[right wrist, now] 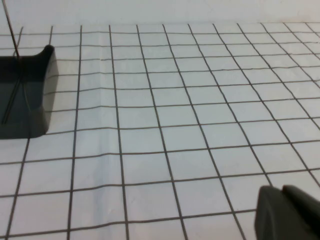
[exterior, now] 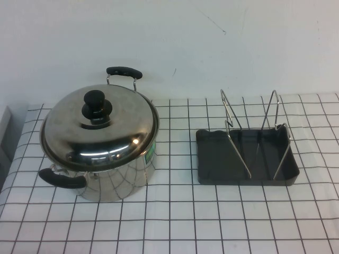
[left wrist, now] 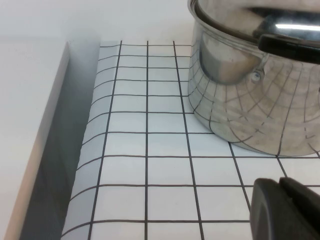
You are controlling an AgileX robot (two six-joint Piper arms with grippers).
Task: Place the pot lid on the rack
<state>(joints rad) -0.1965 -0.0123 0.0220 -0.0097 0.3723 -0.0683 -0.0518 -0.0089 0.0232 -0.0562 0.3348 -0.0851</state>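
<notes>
The pot lid (exterior: 106, 129), shiny steel with a black knob (exterior: 96, 106), sits on the steel pot (exterior: 119, 177) at the left of the table. The rack (exterior: 246, 159), silver wire loops on a dark grey tray, stands at the right. Neither arm shows in the high view. In the left wrist view my left gripper (left wrist: 280, 189) is shut and empty, low over the cloth, a little short of the pot (left wrist: 250, 95) and its black handle (left wrist: 290, 47). In the right wrist view my right gripper (right wrist: 281, 192) is shut and empty, with a corner of the rack's tray (right wrist: 35, 95) some way off.
A white cloth with a black grid (exterior: 175, 217) covers the table. Its left edge bends down beside a grey ledge (left wrist: 50, 150). A white wall (exterior: 212, 37) stands behind the table.
</notes>
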